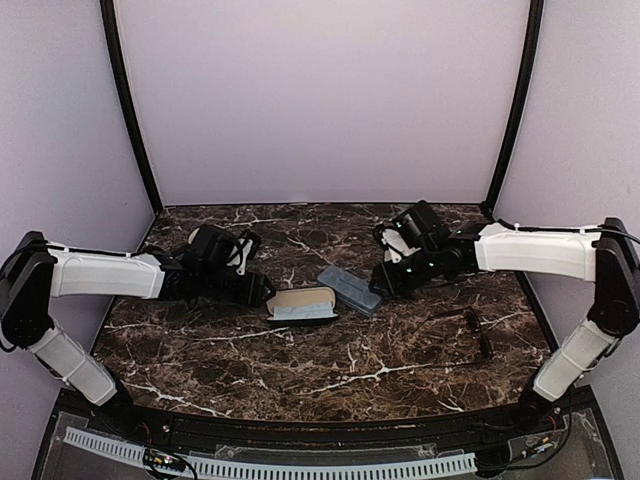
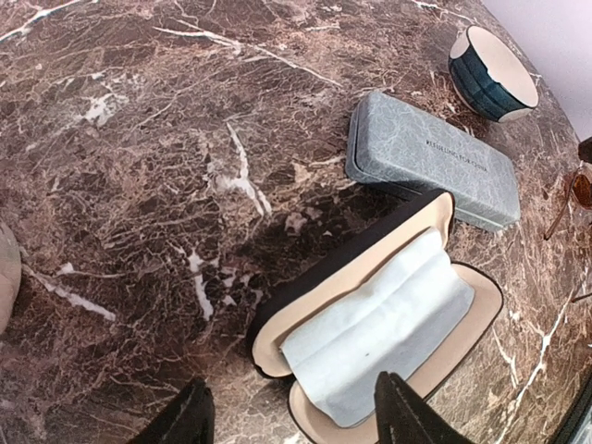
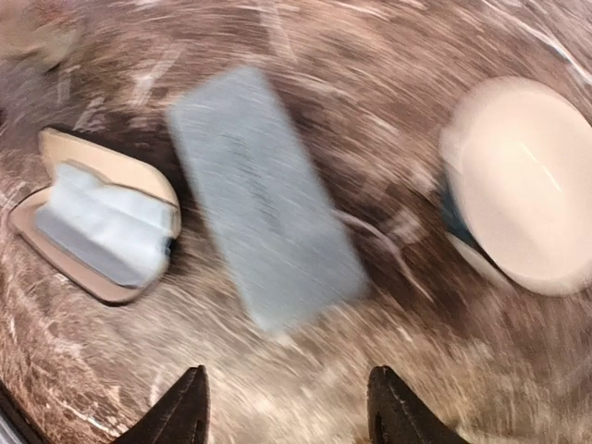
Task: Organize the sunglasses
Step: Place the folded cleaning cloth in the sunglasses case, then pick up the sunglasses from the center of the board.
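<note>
Left wrist view first: left end effector released, dark fingers spread with nothing clamped, poised over the near end of the black case. Hinged open and lying flat, cream lining upward, with only a pale cloth in the tray. Probably opened so that a pair can go in. Just beyond its lid, close enough that touching or apart cannot be told: the blue-grey case, shut and lying flat. Farther out, a blue bowl with a cream inside, upright.

Right wrist view, badly smeared: right end effector also released, fingers apart and empty, above bare stone near one short end of the blue-grey case.

Seen from the top external: sunglasses, one thin dark pair, resting right of centre, well apart from both cases and within neither end effector's reach of the fingers as they stand. Not yet cased, so the packing itself looks undone. No second pair to be made out.

Beneath everything, the surface: dark brown marble pattern with white veins. Around it, plain pale lilac walls and black corner posts.
</note>
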